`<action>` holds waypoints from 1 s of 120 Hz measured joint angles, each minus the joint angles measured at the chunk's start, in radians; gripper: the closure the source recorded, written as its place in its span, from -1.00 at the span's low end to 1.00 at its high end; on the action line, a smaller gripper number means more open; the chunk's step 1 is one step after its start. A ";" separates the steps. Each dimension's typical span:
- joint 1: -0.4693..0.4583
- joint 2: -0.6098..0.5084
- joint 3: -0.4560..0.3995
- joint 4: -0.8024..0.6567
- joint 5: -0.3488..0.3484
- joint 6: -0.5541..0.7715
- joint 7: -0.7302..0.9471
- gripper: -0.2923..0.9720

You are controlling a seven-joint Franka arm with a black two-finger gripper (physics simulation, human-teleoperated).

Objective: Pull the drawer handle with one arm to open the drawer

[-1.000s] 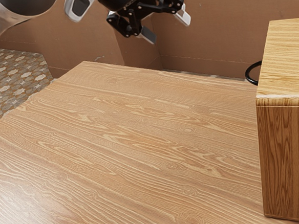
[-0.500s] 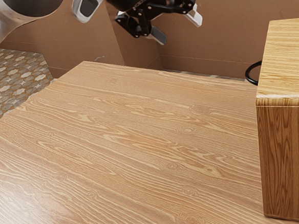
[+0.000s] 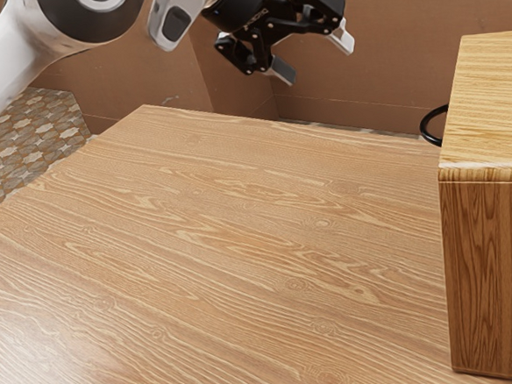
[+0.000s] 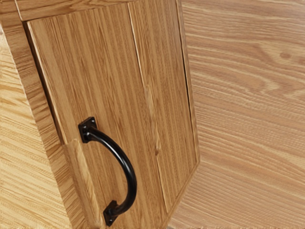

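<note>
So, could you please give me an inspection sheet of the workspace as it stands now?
Surface: wood-grain table, carrying the cabinet.
Job's things: wooden drawer cabinet at the exterior view's right; drawer front looks flush; black curved handle untouched.
Clutter: nothing seen.
Grippers: gripper raised above the table's far edge, apart from the handle; fingers open, nothing between them.
Cables: nothing seen.
Surroundings: brown wall; patterned tiled floor.
</note>
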 joint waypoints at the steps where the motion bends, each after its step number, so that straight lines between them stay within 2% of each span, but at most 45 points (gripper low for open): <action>1: 0.000 0.000 0.000 0.000 0.000 0.001 0.000 -0.54; 52: -0.018 0.010 -0.001 -0.011 -0.001 -0.024 -0.001 -0.54; 76: -0.030 0.043 -0.002 -0.009 0.032 -0.028 -0.002 -0.53; 120: -0.042 0.088 -0.001 -0.002 0.040 0.017 -0.003 -0.54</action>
